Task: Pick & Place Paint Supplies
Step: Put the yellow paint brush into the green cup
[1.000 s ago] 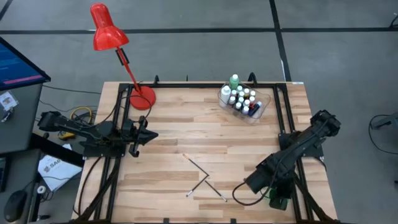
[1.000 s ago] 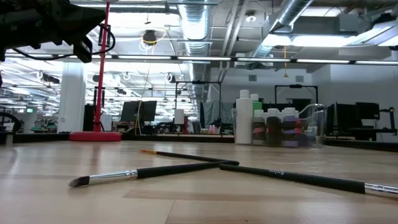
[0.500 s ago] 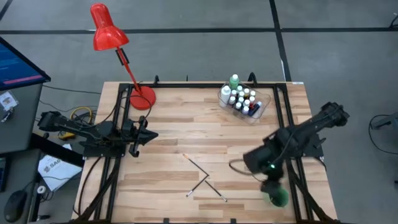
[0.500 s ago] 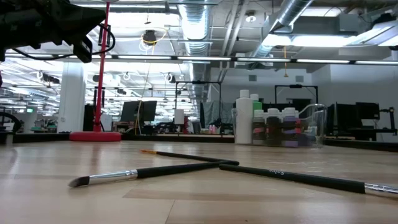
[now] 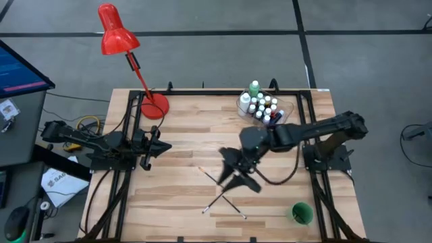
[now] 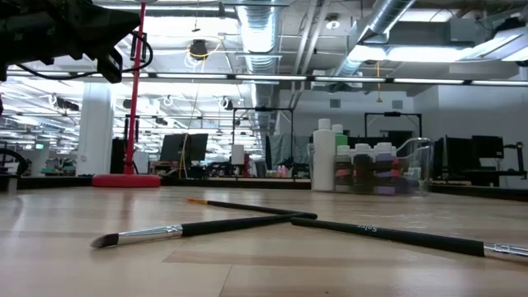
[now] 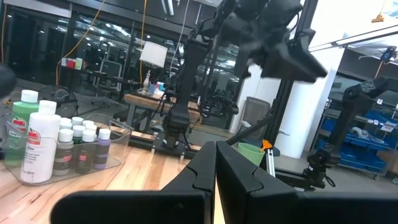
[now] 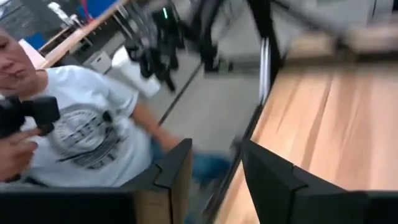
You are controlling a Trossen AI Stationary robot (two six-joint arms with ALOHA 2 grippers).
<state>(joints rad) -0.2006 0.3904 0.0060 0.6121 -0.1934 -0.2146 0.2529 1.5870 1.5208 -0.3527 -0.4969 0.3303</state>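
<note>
High view: a pale wooden desk [image 5: 182,128] edged by a black frame is seen on a grey floor crossed by dark lines. A red lamp [image 5: 118,34] is stood with its round base at the upper left of the desk, and part of a blue screen [image 5: 20,67] is seen at the frame's left edge. A clear tub [image 5: 280,121] at the upper right of the desk is filled with small white-capped paint bottles [image 5: 262,108], with a taller green bottle [image 5: 254,88] and a taller white bottle [image 5: 244,102] at its far side. Three thin dark paintbrushes [image 5: 214,200] are laid crossed on the bare wood at the lower middle of the desk, and a green cup [image 5: 301,213] is stood at the lower right, well apart from them.

From the low view, the brushes [image 6: 206,225] are seen flat on the wood, and behind them a large hall with ceiling ducts and strip lights.

The right arm is stretched from the right edge across the desk, its right hand [image 5: 236,172] held over the brushes near the middle; the fingers [image 8: 177,165] are seen spread apart in its wrist view, with nothing between them. A person in a white printed shirt [image 8: 87,140] is shown beyond the desk edge in that view.

The left arm is folded at the left edge, with the left hand [image 5: 158,146] pointed inward; its fingers [image 7: 202,171] are pressed together
</note>
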